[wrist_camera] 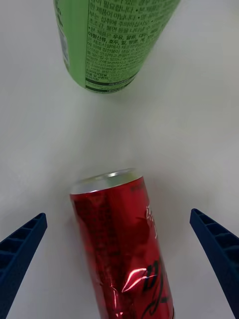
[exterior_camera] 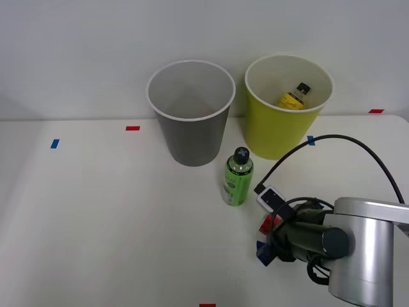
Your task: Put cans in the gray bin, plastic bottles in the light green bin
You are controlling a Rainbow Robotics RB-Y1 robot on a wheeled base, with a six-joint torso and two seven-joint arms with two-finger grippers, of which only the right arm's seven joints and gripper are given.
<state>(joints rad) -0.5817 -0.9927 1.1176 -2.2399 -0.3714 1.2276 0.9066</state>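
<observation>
Two bins stood side by side at the far edge of the white surface [exterior_camera: 96, 217]: the gray bin [exterior_camera: 191, 121] toward the middle, and the light green bin [exterior_camera: 281, 125] just beside it, nearer the right edge. Inside the light green bin lay a bottle with a yellow label [exterior_camera: 293, 97] and a black cap, tilted against the pale inner wall. The gray bin showed only its pale inside from where the front camera looked. The green bottle [exterior_camera: 238, 177] stood upright on the surface just in front of the gap between the bins, black cap on top, apart from both. My claw [wrist_camera: 119, 259] was low near the right front corner of the surface, its two blue ribbed fingers [wrist_camera: 22, 249] spread wide. Between them lay the red can [wrist_camera: 122, 244], shiny and somewhat dented, its silver top rim toward the green bottle; neither finger touched it, with bare white surface showing on each side of the can. In the front view my wrist and its black cable covered most of the can, leaving a sliver of red beside the arm. The green bottle's printed base sat near the can but well clear of it in the wrist view.
</observation>
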